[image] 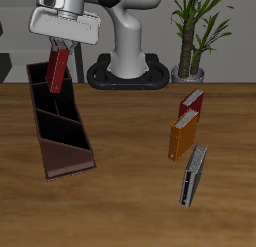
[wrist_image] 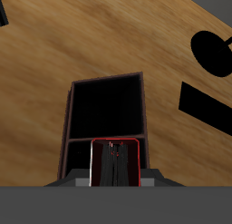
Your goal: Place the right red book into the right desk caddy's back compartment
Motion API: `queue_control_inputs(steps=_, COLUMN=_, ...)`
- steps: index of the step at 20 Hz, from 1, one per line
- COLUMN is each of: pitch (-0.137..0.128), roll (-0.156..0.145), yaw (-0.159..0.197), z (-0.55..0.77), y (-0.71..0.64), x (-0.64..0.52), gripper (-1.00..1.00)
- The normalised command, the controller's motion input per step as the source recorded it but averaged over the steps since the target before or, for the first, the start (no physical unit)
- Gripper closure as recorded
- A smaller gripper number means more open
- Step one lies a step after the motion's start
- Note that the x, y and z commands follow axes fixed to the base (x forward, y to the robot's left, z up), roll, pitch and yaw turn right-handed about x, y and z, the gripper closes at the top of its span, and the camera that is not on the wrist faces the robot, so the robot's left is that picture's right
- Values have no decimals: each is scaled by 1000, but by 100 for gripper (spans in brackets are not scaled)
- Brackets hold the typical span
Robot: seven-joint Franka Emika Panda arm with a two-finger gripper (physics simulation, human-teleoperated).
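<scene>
My gripper (image: 62, 47) is shut on the right red book (image: 57, 69), a bright red hardcover that hangs upright from the fingers. The book's lower end is over the middle compartments of the right desk caddy (image: 82, 141), just in front of the back compartment, the squarish far end section with tall dark walls. I cannot tell if the book touches the caddy. In the wrist view the red book (wrist_image: 113, 160) shows end-on directly before the dark open back compartment (wrist_image: 107, 105). The fingertips themselves are hidden by the book and the gripper body.
Across the table stand a darker red book (image: 192, 99), an orange book (image: 182, 137) and a grey-black book (image: 193, 177) in a loose row. The robot's base (image: 130, 63) and a potted plant (image: 192, 51) are at the back.
</scene>
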Motion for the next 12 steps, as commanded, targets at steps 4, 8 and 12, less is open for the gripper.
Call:
queue_control_inputs(steps=4, pitch=-17, roll=-7, yaw=6, z=-29, y=-39, x=51, gripper=100)
queue_control_inputs(steps=8, pitch=8, roll=-16, yaw=11, z=-116, y=-61, x=85, gripper=100)
queue_control_inputs(steps=12, pitch=24, roll=-20, yaw=-11, z=-157, y=-90, x=107, gripper=100)
